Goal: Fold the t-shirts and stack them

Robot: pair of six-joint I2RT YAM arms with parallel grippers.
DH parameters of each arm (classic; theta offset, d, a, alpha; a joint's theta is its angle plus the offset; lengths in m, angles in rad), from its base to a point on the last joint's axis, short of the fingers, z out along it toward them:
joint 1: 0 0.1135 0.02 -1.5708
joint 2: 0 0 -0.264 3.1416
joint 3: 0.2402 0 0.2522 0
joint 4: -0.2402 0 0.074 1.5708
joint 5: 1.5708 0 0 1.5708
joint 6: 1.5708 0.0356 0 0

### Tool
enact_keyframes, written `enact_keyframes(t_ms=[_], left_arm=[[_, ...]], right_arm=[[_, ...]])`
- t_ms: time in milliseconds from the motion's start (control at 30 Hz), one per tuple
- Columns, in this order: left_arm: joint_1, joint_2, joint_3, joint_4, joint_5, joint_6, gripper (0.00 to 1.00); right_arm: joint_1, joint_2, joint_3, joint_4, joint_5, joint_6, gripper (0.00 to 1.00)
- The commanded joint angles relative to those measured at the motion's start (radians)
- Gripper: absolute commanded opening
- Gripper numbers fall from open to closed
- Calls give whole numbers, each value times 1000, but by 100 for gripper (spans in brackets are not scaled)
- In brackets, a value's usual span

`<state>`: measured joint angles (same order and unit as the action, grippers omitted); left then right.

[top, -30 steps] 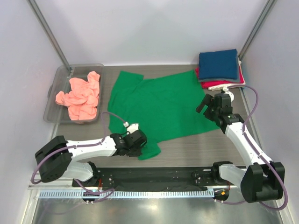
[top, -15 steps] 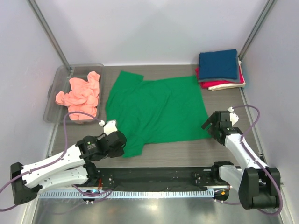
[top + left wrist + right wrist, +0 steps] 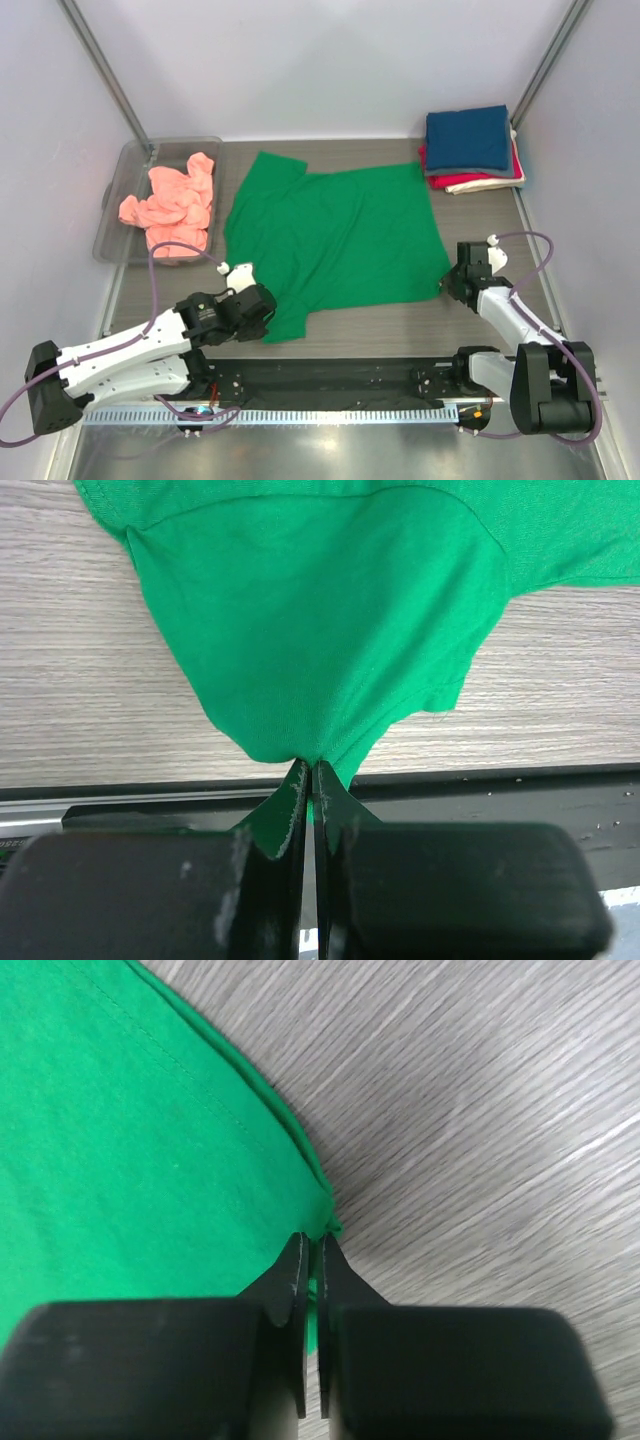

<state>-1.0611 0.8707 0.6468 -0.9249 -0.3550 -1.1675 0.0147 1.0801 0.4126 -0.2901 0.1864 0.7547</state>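
A bright green t-shirt [image 3: 335, 235] lies spread flat across the middle of the table. My left gripper [image 3: 268, 322] is shut on its near-left corner [image 3: 300, 735], the cloth pinched between the fingertips at the table's front edge. My right gripper [image 3: 447, 283] is shut on the shirt's near-right corner [image 3: 322, 1222], with green fabric caught between its fingers. A crumpled salmon-pink t-shirt [image 3: 172, 205] lies in the bin. Folded navy [image 3: 467, 138], red [image 3: 462, 183] and cream ones are stacked at the back right.
A clear plastic bin [image 3: 118, 205] stands at the left. The black rail [image 3: 340, 375] with both arm bases runs along the near edge. White walls and metal posts close in the sides and back.
The right gripper came down to the shirt's near-right corner and closed on it. The left gripper lifted its corner of the shirt and moved it slightly leftward.
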Motion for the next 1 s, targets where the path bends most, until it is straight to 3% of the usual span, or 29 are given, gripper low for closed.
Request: enact_keyframes(t_ms=[0,333,500,633,733,967], left_arm=[[-5,1,11,12,-13,2,3],[-5,71,89,6,83,11,1],[-17,120,91,86,159,0,0],[-16,177,181,46,117,55,0],[12,226,296,-32,74,182,0],[222,372,500,-112,149,460,0]], right_arm=[[-27,-26,-26,25,-18,15,1],[-27,-369,69,-291,1,95,1],[-27,-463,141,-402,59,103,1],[-27,-436,147,-376,13,92,1],[-27,-367,169,-305,-37,48,1],[-27,-79,294,-195,-146,-43,1]])
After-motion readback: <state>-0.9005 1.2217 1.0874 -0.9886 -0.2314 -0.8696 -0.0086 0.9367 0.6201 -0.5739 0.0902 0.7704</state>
